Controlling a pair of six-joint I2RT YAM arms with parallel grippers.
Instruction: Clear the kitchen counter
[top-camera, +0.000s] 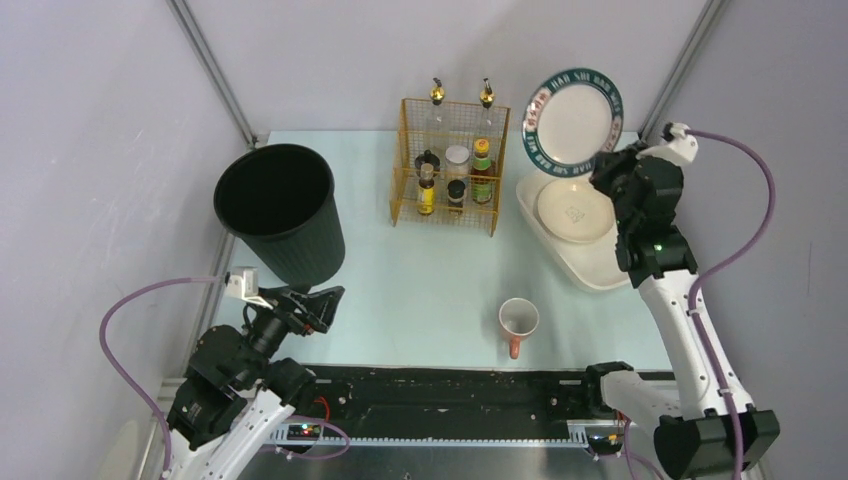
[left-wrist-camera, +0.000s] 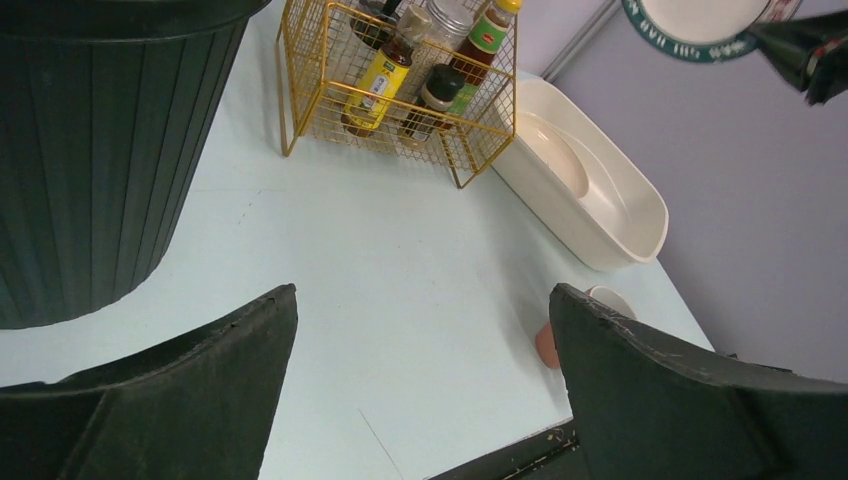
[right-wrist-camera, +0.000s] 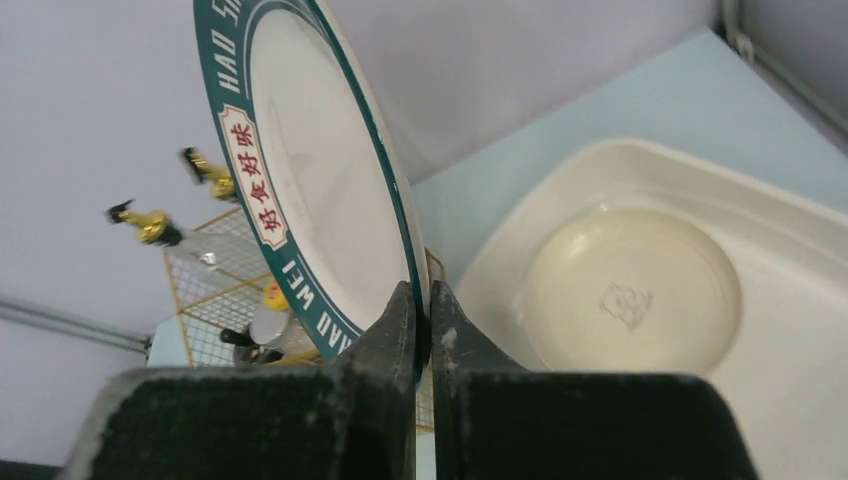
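Partly cropped, the plate (right-wrist-camera: 320, 180) sits in the right claw (right-wrist-camera: 425, 303).

Pale mint-green kitchen counter (top-camera: 420, 290): black waste bin (top-camera: 300, 250) by the left edge, gold wire bottle rack (top-camera: 412, 130) at the rear middle. White oval tub (top-camera: 582, 272) at the right edge, mug (top-camera: 518, 322) near the front edge.

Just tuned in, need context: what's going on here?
The right gripper is shut on the rim of a round white plate with a dark green lettered border, held up on edge near the white oval tub, where a cream dish lies. The left gripper hangs open over the pale mint-green counter by the black ribbed bin. An orange-and-white mug is on the counter.
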